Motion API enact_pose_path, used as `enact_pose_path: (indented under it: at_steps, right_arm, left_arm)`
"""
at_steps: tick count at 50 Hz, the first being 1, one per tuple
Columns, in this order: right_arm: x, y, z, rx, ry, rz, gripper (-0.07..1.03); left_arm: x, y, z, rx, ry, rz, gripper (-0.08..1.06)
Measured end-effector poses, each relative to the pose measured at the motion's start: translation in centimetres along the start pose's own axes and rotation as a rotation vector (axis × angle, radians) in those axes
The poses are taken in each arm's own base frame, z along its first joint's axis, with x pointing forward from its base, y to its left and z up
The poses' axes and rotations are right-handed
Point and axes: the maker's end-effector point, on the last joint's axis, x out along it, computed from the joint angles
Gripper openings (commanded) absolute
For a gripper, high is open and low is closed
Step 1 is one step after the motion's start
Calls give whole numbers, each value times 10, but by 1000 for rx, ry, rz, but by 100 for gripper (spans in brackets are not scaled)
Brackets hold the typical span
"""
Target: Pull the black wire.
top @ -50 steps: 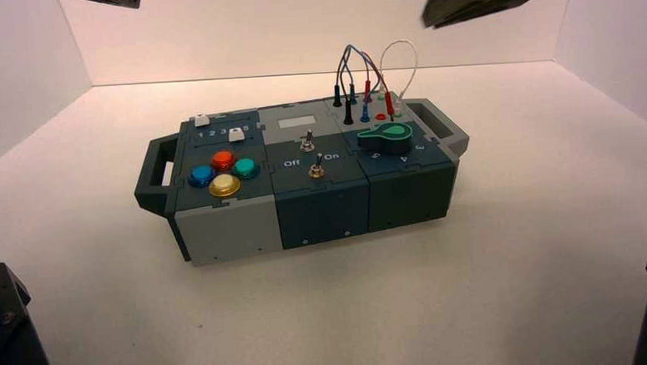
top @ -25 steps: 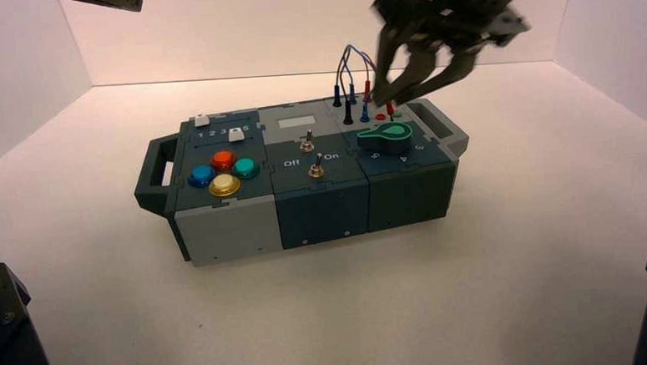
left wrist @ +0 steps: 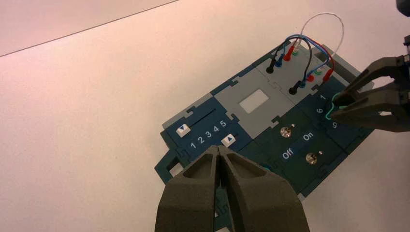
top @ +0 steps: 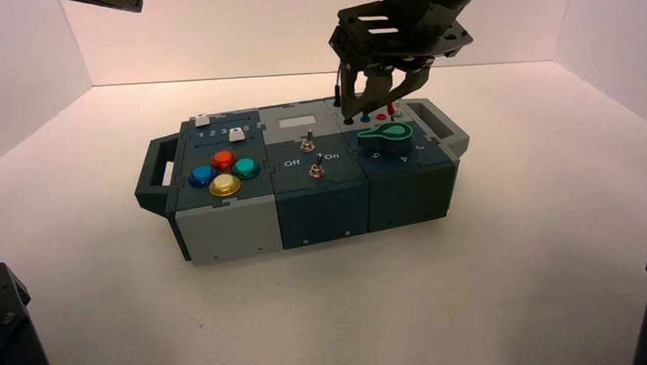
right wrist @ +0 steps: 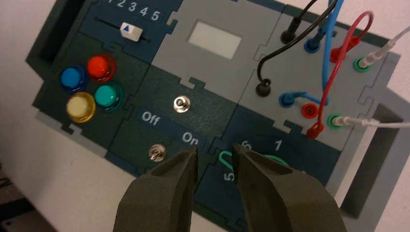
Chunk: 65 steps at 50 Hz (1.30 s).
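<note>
Hovering above the box (top: 321,191) near the green knob (top: 389,135) with the right gripper (right wrist: 215,149), spreading its jaws wide, near but apart from the black wire (right wrist: 290,44). Arching between two black plugs on the far-right grey panel (right wrist: 251,99), beside the blue wire (right wrist: 327,53). Waiting above the box's left part with the left gripper (left wrist: 217,149), pressing its jaws together.
</note>
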Motion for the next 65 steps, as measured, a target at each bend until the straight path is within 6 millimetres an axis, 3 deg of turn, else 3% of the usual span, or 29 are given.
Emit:
enact_pose_path:
  at_steps: [27,47,65]
  right_arm:
    - [20,-11,17,-19,-17,-30,40]
    - [21,-33,22,20,-26,-65,40]
    - [23,-33,21,25,-21,-64,40]
  left_arm:
    - [-1,0,0,0,-3,0,-3]
    - [-2,0,1,-2,-11,-1,-3]
    - [-3,0,2,-1,-14,-1,-3]
